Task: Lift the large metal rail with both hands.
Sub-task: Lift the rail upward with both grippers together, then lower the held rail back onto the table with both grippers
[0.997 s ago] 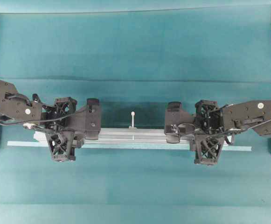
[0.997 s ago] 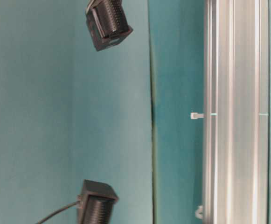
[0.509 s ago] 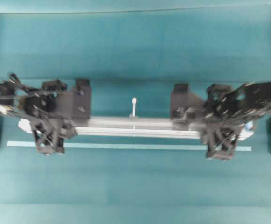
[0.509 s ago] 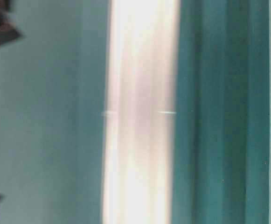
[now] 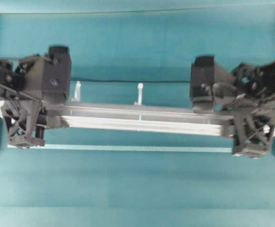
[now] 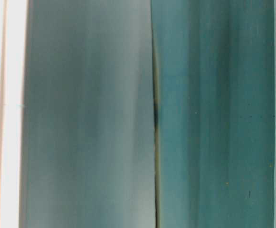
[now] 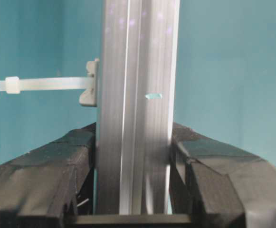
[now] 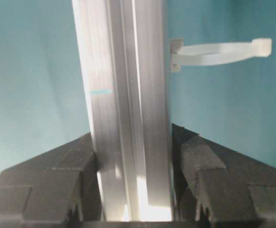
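Silver metal rail, lengthwise grooves, bright glare streaks; tiny teal mark on it in wrist views. Pale whitish pegs on its far edge. Black grippers, left and right, lattice-pattern fingers. Teal table; thin pale-teal strip near side.

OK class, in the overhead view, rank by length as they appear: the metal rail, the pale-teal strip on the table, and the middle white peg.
1. Metal rail, longest, though it is raised nearer the camera, which makes it look larger.
2. Pale-teal strip, second longest; its right end is hidden by the claw.
3. Middle white peg, far shortest.
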